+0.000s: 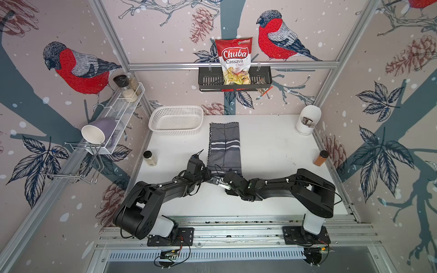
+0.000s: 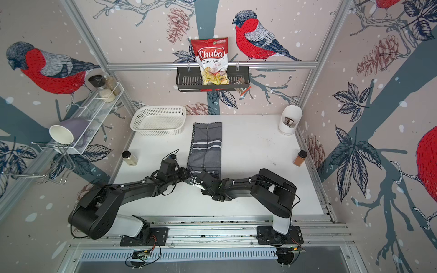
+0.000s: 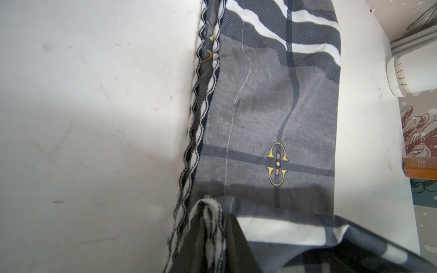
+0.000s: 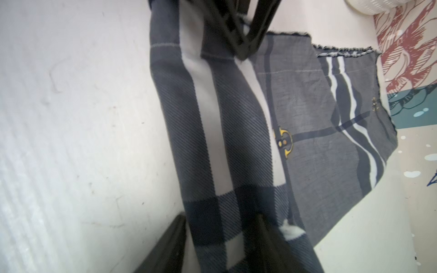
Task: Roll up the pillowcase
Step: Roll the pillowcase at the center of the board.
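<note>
The pillowcase (image 1: 224,146) (image 2: 207,146) lies as a long folded strip down the middle of the white table, grey with navy and white stripes. Both arms meet at its near end. My left gripper (image 1: 210,176) (image 3: 214,212) is part open at the near left corner, the wavy stitched edge bunched between its fingers. My right gripper (image 1: 221,182) (image 4: 217,227) is closing on the same near end, a striped band of cloth (image 4: 212,141) running up between its jaws toward the left gripper (image 4: 243,35). That near end is lifted and folded over the flat grey part (image 3: 272,106).
A white plastic basket (image 1: 176,120) stands just left of the strip's far end. A pale spice jar (image 1: 150,158) is at the table's left edge, a brown one (image 1: 320,158) at the right edge, and a white container (image 1: 307,123) in the far right corner.
</note>
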Robot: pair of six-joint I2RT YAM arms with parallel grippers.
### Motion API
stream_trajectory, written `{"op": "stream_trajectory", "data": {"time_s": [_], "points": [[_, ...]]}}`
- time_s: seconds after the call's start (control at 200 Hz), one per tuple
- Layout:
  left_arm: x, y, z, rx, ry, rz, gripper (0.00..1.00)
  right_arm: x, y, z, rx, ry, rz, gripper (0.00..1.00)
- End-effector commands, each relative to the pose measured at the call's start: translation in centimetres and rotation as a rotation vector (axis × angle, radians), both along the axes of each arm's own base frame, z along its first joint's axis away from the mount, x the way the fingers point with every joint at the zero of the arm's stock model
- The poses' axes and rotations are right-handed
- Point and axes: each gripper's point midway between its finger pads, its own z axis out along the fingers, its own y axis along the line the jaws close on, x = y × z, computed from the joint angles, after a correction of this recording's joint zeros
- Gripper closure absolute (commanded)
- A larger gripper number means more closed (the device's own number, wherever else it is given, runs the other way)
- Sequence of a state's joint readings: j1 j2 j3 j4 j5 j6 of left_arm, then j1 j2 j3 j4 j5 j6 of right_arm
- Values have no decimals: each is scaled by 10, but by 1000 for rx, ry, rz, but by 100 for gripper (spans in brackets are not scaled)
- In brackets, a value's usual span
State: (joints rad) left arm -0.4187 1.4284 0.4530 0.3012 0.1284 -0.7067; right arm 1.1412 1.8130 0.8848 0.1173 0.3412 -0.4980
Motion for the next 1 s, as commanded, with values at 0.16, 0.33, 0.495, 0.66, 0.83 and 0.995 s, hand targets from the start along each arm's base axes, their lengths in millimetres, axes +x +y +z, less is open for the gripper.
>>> {"op": "stream_trajectory", "data": {"time_s": [0.16,0.33,0.495,0.66,0.83,0.995], "points": [[11,14,10,-17,-15,37,56,-35,-11,-24,-56,248,23,87],[13,38,22,-17,-46,136,39,-58,2,2,41,613,52,91],[9,48,42,-26,-111,163,39,-74,5,27,74,940,77,93],[0,30,66,-94,-232,31,39,-65,2,40,98,1152,75,93],[-11,18,81,-163,-321,-53,36,-41,-4,29,72,1228,26,93],[-22,2,76,-204,-332,-141,28,-23,-3,20,63,1270,-1,91]]}}
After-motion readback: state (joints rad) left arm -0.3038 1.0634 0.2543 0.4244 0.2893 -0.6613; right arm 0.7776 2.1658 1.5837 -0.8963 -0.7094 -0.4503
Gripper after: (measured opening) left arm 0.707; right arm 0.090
